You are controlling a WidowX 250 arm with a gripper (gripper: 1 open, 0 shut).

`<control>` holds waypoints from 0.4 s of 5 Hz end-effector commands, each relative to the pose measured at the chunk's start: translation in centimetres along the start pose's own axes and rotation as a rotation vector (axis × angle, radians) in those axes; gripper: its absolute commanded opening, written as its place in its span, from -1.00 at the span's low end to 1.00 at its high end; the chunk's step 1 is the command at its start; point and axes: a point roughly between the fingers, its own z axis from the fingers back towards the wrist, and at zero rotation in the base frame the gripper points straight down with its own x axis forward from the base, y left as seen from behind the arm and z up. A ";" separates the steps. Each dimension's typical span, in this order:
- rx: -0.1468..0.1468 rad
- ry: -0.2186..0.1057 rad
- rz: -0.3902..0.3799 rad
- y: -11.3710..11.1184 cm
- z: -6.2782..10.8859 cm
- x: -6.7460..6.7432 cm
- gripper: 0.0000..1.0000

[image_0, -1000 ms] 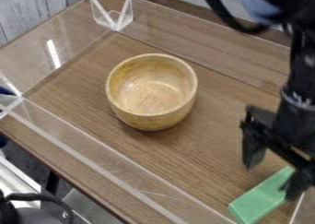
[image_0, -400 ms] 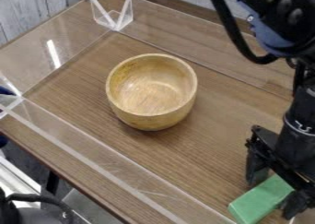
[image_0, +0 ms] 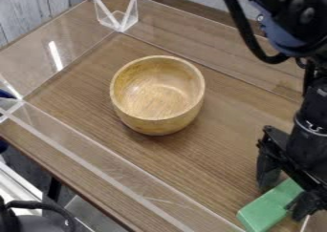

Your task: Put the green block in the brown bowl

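I see my gripper [image_0: 289, 190] poised over the block [image_0: 272, 209], jaws spread wide on either side of its upper end and gripping nothing. The block lies flat on the table [image_0: 192, 169], well to the lower right of the bowl [image_0: 157, 94].

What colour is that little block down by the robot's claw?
Mint green, plain and matte. The green block shows in the only camera view, bottom right, on the brown wooden table.
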 end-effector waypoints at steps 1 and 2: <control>-0.008 -0.072 -0.021 -0.4 1.3 1.5 1.00; -0.010 -0.076 -0.031 -0.2 1.1 1.8 1.00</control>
